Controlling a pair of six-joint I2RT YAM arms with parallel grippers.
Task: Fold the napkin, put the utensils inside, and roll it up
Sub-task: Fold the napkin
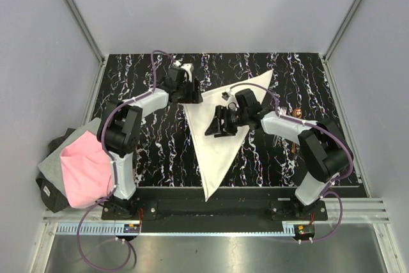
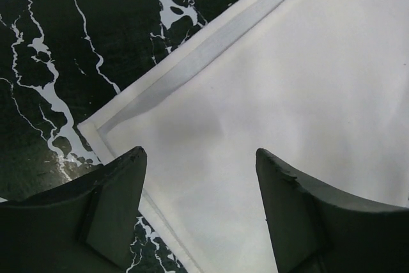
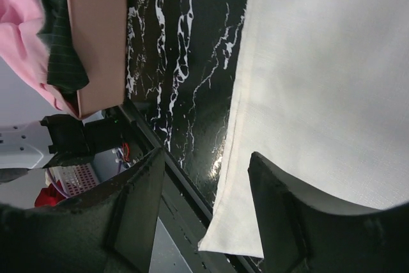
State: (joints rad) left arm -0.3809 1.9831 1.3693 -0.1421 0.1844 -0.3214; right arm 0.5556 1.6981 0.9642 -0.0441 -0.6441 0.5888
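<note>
On the black marble table (image 1: 153,151), the napkin (image 1: 220,148) lies flat, already folded into a long triangle. One corner points to the far right, one to the left, and the tip hangs over the near edge.

The left gripper (image 1: 189,89) sits at the left corner, jaws spread and holding nothing. In its own wrist view one finger (image 2: 108,212) is over bare table just outside the hem and the other over cloth, but the corner lies outside the gap, beyond the left finger. Whether the pads touch the fabric I cannot tell.

The right gripper (image 1: 222,123) hovers over the middle of the triangle, also spread and empty, its camera looking down the left edge toward the near tip.

The fork (image 1: 283,114) and the copper-brown utensil (image 1: 298,114) lie to the right, beside the right arm and clear of the napkin, so they have yet to go in. A pink and grey cloth (image 1: 83,171) lies off the table at the left.
</note>
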